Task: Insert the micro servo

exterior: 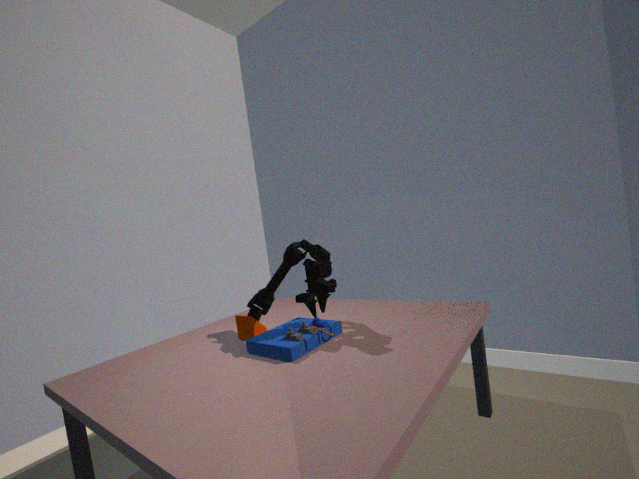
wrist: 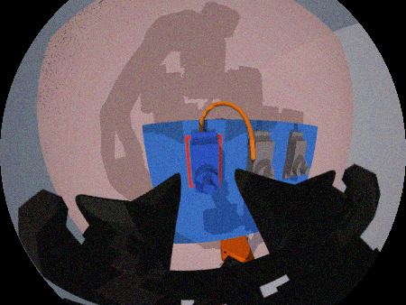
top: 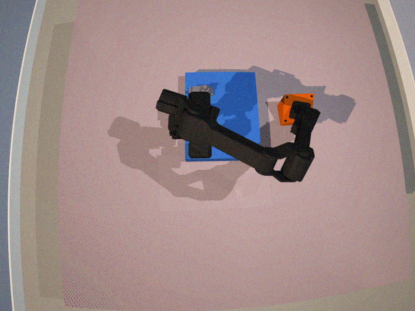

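— Where's the servo (wrist: 206, 161)?

— In the red-marked pocket (wrist: 190, 161) of the blue deck (wrist: 161, 178), near the middle of the tabletop (top: 234, 234), orange cable (wrist: 231, 113) arching beside it.

— And the jaws?

— Partly open above it, holding nothing; both fingers are apart from the servo.

the deck (wrist: 165, 148) lies on the table (exterior: 361, 391), beside the arm's base (exterior: 249, 326). in the wrist view the micro servo (wrist: 204, 160) sits in the deck's left-hand pocket, two other servos (wrist: 279, 153) to its right — its cable (wrist: 225, 108) arches between. the gripper (wrist: 207, 186) hangs above the deck, apart from the micro servo.
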{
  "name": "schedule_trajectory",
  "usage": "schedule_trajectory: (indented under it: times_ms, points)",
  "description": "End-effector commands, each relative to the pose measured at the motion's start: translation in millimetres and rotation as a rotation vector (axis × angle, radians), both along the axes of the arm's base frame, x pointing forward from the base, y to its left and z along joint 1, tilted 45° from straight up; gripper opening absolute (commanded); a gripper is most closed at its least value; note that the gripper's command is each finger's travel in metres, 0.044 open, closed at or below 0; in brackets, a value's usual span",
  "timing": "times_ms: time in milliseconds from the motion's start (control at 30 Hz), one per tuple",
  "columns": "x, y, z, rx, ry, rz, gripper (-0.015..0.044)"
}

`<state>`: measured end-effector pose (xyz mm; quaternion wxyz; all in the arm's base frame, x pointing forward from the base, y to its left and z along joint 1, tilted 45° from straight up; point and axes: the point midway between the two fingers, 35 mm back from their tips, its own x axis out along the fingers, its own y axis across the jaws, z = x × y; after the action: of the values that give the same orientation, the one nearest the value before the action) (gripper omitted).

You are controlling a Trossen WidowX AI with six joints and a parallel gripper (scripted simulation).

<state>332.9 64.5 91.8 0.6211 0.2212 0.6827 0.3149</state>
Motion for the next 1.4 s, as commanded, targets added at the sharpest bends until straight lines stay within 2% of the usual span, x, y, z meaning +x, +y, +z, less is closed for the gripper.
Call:
schedule_trajectory:
  times_ms: [0,167,400,667,1367]
  points:
    - [-20,-19,11,-0.009,0.002,-0.004,0.0319]
    - [-80,-55,40,-0.008,0.007,0.002,0.044]
    - [-89,-61,47,-0.012,-0.002,-0.005,0.044]
    - [-82,-87,73,-0.085,-0.11,-0.098,0.044]
    - [-81,-88,74,-0.087,-0.113,-0.1,0.044]
